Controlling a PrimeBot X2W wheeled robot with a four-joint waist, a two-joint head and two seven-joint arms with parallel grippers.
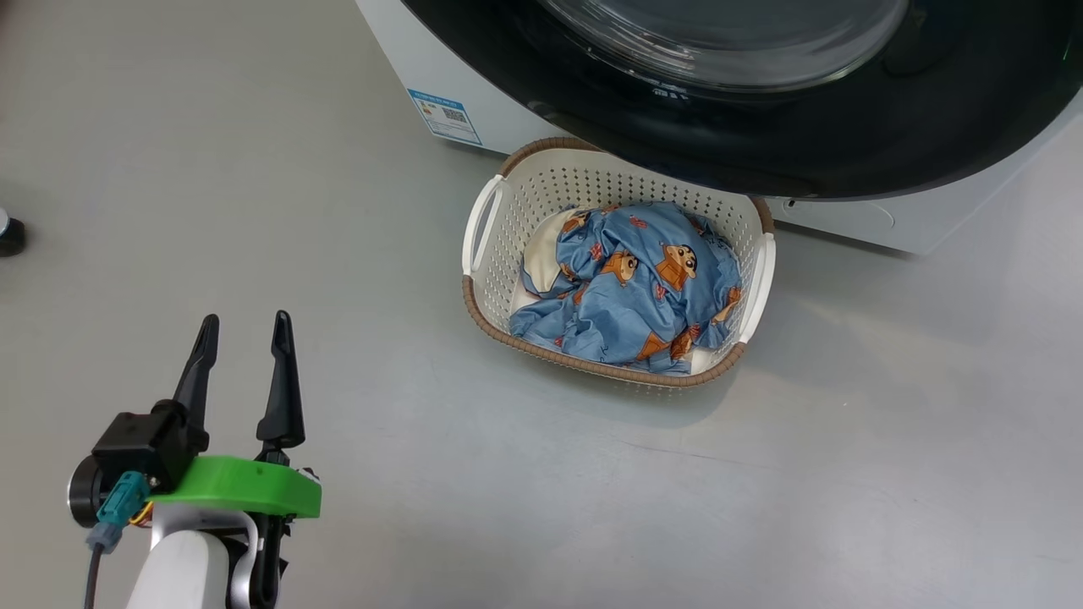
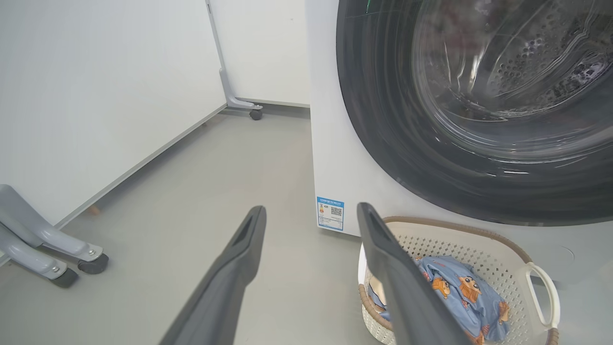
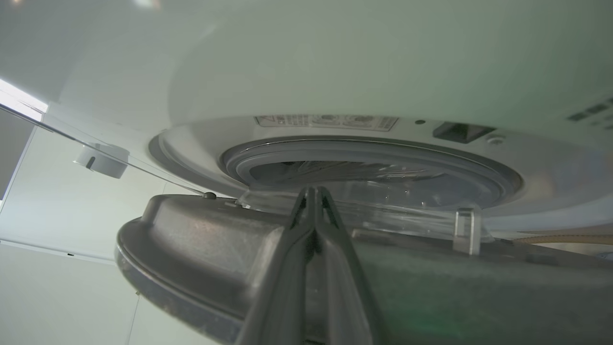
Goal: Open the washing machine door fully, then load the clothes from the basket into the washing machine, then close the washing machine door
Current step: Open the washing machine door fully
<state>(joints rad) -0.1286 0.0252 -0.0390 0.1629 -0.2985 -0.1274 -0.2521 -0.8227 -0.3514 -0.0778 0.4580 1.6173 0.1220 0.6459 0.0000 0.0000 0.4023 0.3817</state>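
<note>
Basket [image 1: 592, 182] on floor [image 1: 254, 169], long axis left-right, clothes [image 1: 634, 288] heaped inside; washing machine door [image 1: 761, 156] (ajar) overhangs far rim. Left claw [image 1: 245, 318] spread, well left of basket; right claw [image 3: 313, 190] pressed together at door's inner side.

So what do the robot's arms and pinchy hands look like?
The left end effector has two long black fingers tapering to points, on a black block. Behind it sits a bright green ring, a teal plug with a grey cable, and a white forearm. The right end effector has matching long dark grey fingers.
</note>
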